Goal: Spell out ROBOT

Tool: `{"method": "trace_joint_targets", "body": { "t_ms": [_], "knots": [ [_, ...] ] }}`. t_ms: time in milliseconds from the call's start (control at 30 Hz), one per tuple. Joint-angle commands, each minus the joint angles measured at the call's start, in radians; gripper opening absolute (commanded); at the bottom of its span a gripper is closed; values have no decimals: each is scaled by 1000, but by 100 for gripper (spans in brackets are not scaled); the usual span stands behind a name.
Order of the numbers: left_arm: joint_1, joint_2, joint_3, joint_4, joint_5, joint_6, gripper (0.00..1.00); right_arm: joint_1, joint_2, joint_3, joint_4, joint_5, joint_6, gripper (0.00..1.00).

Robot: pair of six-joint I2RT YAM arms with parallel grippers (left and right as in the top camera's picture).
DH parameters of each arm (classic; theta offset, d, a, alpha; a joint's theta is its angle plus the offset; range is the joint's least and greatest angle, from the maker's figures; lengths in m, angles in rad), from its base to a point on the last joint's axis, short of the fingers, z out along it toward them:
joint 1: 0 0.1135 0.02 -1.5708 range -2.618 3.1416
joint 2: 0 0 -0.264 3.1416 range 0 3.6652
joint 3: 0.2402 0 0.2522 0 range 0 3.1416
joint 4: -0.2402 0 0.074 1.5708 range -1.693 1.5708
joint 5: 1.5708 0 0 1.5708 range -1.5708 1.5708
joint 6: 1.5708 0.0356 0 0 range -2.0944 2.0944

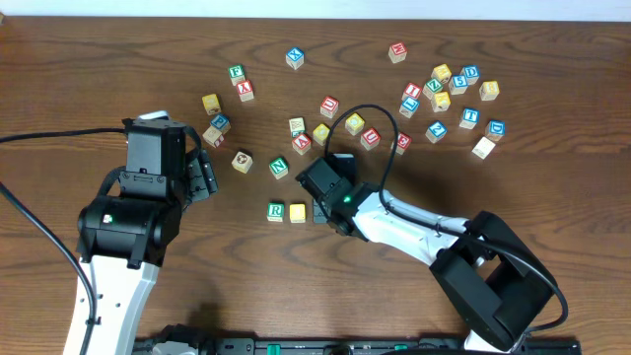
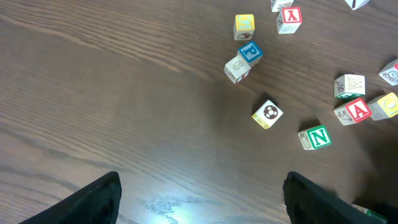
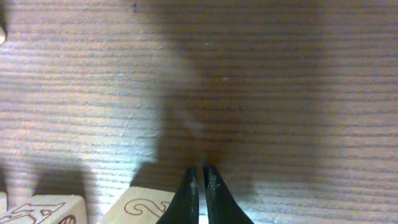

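A green R block (image 1: 275, 211) and a yellow block (image 1: 298, 212) stand side by side on the brown table. My right gripper (image 1: 319, 210) is low on the table just right of the yellow block. In the right wrist view its fingers (image 3: 202, 173) are pressed shut with nothing between them, and a wooden block face marked 2 (image 3: 146, 208) lies just to their left. My left gripper (image 1: 202, 176) hovers at the left; in the left wrist view it (image 2: 202, 190) is open and empty over bare table.
Several letter blocks lie scattered across the far half of the table, among them a green N (image 1: 279, 167), a red A (image 1: 302, 144) and a blue T (image 1: 470, 116). The left wrist view shows the green N (image 2: 316, 137) and a ball-picture block (image 2: 268, 114).
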Motion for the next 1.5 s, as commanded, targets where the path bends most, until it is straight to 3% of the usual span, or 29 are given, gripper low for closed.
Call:
{"method": "trace_joint_targets", "body": {
  "t_ms": [0, 1467],
  "knots": [
    [4, -2, 22, -1, -20, 17, 82, 10, 16, -9, -14, -60, 15, 1],
    [4, -2, 22, -1, -20, 17, 82, 43, 16, -9, 44, -84, 87, 1]
  ]
}}
